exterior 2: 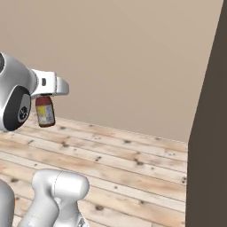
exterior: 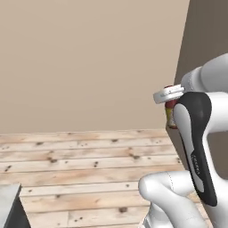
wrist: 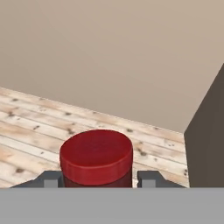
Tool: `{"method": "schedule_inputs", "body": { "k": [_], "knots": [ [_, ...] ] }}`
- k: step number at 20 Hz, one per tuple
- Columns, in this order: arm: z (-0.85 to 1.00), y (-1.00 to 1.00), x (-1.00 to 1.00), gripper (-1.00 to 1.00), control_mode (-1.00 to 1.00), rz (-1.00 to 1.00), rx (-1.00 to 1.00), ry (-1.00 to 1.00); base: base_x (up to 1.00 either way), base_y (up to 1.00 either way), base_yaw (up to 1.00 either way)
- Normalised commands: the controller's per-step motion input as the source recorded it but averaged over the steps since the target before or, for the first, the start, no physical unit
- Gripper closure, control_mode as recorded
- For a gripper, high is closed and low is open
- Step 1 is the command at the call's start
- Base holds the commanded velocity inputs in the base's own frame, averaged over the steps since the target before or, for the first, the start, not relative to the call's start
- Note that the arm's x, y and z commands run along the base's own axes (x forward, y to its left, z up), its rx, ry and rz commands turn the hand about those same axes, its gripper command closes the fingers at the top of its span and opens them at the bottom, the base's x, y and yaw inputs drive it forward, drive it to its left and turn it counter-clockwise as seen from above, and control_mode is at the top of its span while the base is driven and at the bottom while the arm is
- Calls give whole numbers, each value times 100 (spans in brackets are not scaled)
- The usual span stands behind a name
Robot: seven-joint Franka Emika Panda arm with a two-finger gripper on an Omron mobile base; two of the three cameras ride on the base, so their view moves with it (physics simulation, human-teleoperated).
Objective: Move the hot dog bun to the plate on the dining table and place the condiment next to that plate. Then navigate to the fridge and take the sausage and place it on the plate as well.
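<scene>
My gripper (exterior 2: 44,100) is shut on the condiment (exterior 2: 45,112), a small dark red bottle with a yellow label. The bottle hangs upright in the air, well above the wooden floor. In the hand view its red cap (wrist: 96,155) sits between the two dark fingertips (wrist: 51,179), which press on its sides. In the left base view the condiment (exterior: 169,112) peeks out from behind my forearm, just under the gripper (exterior: 168,100). The hot dog bun, plate, dining table, sausage and fridge are out of view.
A plank floor (exterior: 89,164) stretches ahead to a plain beige wall (exterior 2: 133,57). A tall dark brown panel (exterior 2: 208,142) stands close on the right. The grey corner of some surface (exterior: 9,202) pokes in at the lower left.
</scene>
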Motion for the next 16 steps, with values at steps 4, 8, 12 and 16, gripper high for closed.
{"method": "schedule_inputs", "body": {
  "k": [4,8,12,16],
  "knots": [
    [0,0,0,100,100,0,0,0,100,0,35],
    [0,0,0,100,100,0,0,0,100,-1,52],
    [0,0,0,100,100,0,0,0,100,0,56],
    [0,0,0,100,100,0,0,0,100,0,56]
  ]
}}
